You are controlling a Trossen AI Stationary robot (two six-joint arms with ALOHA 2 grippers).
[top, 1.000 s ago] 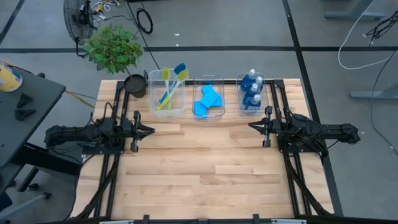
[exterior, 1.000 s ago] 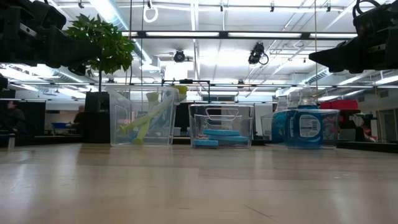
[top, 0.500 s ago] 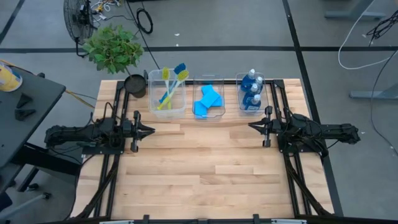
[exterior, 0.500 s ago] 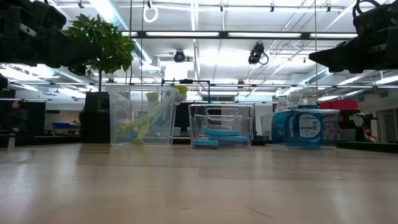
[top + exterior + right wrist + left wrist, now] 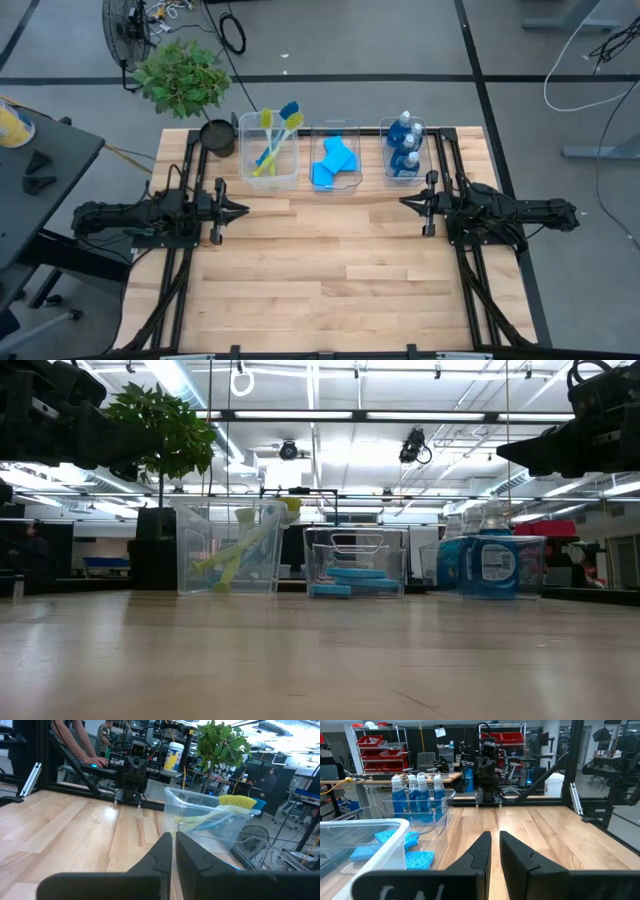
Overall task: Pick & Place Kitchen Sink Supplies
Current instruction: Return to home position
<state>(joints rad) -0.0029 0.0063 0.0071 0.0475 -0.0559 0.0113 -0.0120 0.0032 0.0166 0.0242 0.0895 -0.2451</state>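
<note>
My left tool (image 5: pixel 243 209) and right tool (image 5: pixel 403 203) both pressed together, facing each other above the tabletop (image 5: pixel 330 270); brushes (image 5: pixel 272 140), sponges (image 5: pixel 335 160), bottles (image 5: pixel 404 145) sit in separate clear bins (image 5: pixel 270 181).

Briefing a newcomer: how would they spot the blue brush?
On the table, three clear bins line the far edge; go to the left bin, beside the potted plant. Of the long-handled brushes leaning inside, the blue brush is the only one not yellow-green.
</note>
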